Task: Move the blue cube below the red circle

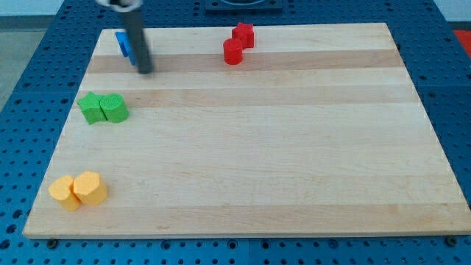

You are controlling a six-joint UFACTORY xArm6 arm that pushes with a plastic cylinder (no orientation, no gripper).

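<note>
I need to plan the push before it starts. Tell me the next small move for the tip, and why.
Probably a short push toward the view's right. My tip sits against the right side of the blue cube, which the rod partly hides, so first slip round to the cube's left. The red circle lies well to the right, beside another red block.

Wooden surface: centre, right edge, bottom-right corner and most of the bottom edge all open, wide free lane. Obstacles hug the edges. Top-left corner: blue cube, partly hidden behind the rod, my tip just beside it toward the centre. Top edge, middle: red cylinder touching a second red block. Left edge: two green blocks touching. Bottom-left corner: two yellow blocks touching. Clear strip between blue cube and red pair.
</note>
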